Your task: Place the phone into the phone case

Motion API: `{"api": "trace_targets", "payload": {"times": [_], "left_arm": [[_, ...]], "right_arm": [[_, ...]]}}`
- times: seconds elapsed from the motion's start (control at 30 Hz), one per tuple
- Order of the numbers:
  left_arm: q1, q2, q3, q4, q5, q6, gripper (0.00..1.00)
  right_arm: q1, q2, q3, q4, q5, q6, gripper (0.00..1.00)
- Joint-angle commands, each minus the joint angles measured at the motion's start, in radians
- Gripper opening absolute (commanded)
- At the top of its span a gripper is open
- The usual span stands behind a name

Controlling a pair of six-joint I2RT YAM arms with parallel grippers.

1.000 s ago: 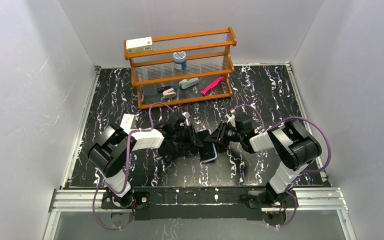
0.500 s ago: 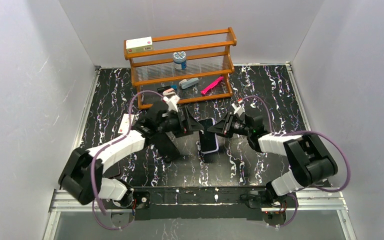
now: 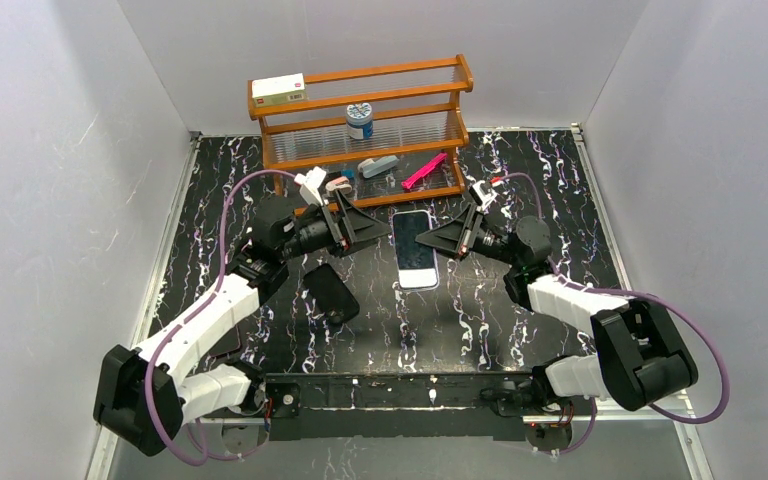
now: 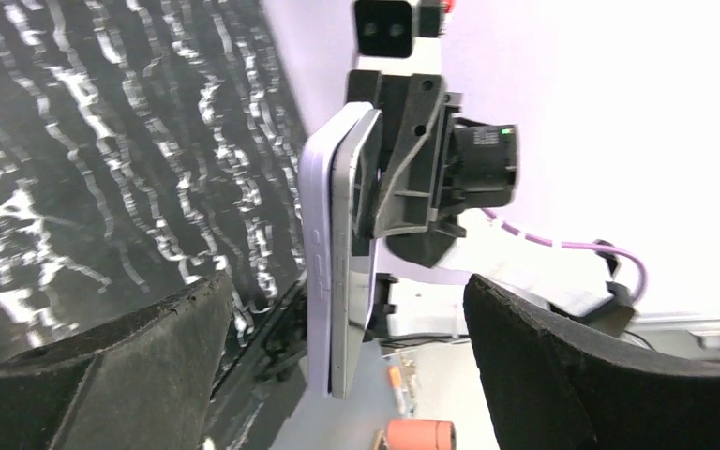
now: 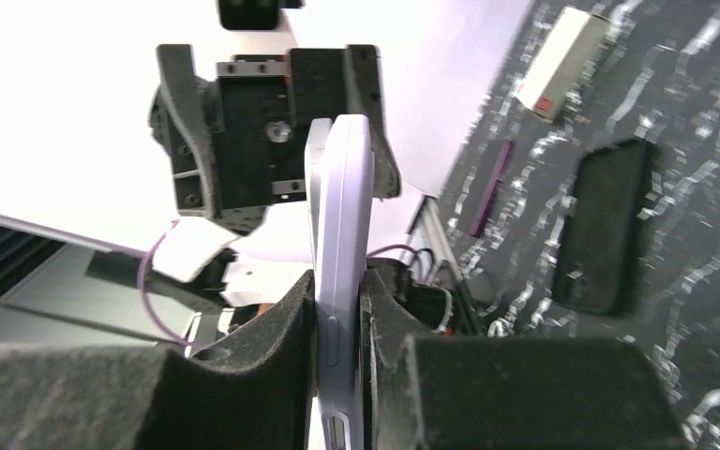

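Right claw (image 3: 430,243) is closed narrow on the phone (image 3: 415,250), pressing the glossy screen and the pale case between its two pads near the long edge at the 3 o'clock side. The phone is therefore lifted over the middle of the worktop (image 3: 580,190), a little toward 12 o'clock, in front of the wooden rack (image 3: 390,70). At 9 o'clock from the phone the left claw (image 3: 368,228) stands wide open; in its wrist view the fingers are on both sides of the phone and do not touch it. The pale purple phone case is in the air against the back of the phone, held together with it. I judge the phone to be stiff, rather light and slippery on its glass, and fragile if it drops, so the hold should be on the two flat faces or on the rim. The matte case probably bends a little at its lips and may slide when the phone is pressed in. The right wrist view cuts off the lower end of the phone, and the top view does not show how high it hangs.
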Motion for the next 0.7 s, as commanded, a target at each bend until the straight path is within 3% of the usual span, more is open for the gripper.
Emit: {"api": "trace_targets", "payload": {"times": [0.0, 0.13, 0.3, 0.67], "left_arm": [[0.006, -0.028, -0.033, 0.226, 0.083, -0.124, 0.89], [0.005, -0.025, -0.041, 0.302, 0.093, -0.149, 0.86], [0.005, -0.012, -0.075, 0.401, 0.097, -0.196, 0.76], [-0.001, 0.008, -0.119, 0.497, 0.078, -0.265, 0.30]], "right_arm": [[0.004, -0.022, 0.001, 0.344, -0.026, 0.220, 0.01], [0.030, 0.003, 0.016, 0.413, -0.028, 0.274, 0.01], [0.061, 0.030, 0.024, 0.449, -0.016, 0.294, 0.01], [0.103, 0.099, 0.029, 0.511, -0.014, 0.317, 0.03]]}}
